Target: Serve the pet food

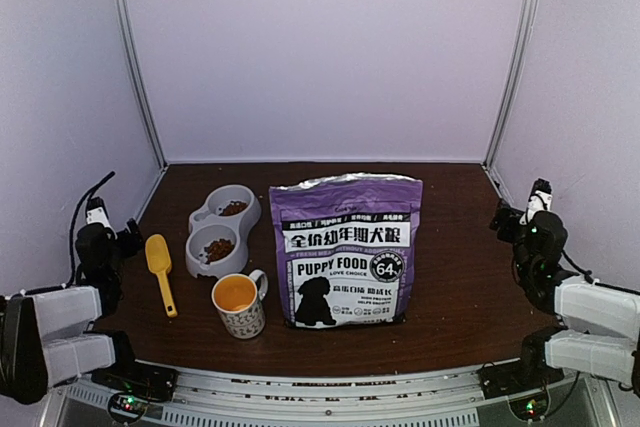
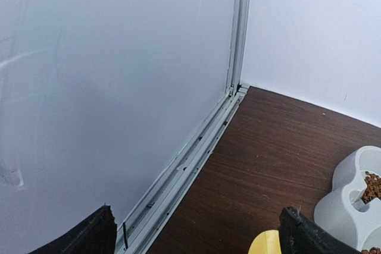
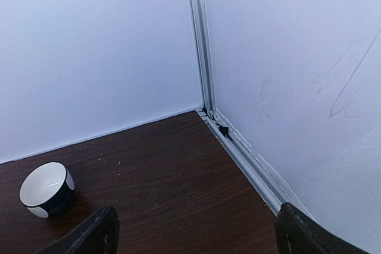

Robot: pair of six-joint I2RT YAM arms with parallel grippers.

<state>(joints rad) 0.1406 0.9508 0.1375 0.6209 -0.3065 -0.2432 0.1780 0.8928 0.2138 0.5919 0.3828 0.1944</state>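
Observation:
The purple "PUPPY FOOD" bag (image 1: 345, 252) stands upright mid-table. Brown kibble (image 1: 219, 248) lies in both cups of a grey double bowl (image 1: 203, 219) left of the bag. Kibble (image 2: 372, 187) and the bowl (image 2: 348, 203) also show at the right edge of the left wrist view. My left gripper (image 1: 97, 215) is at the table's left edge, open and empty (image 2: 196, 209). My right gripper (image 1: 535, 205) is at the right edge, open and empty (image 3: 196, 206). Both are well away from the bag and bowl.
A yellow scoop (image 1: 160, 267) lies left of the bowl; its tip (image 2: 268, 243) shows by my left finger. A patterned mug with orange inside (image 1: 240, 305) stands in front of the bowl. A small black-and-white cup (image 3: 47, 190) sits near the back wall. White walls enclose the table.

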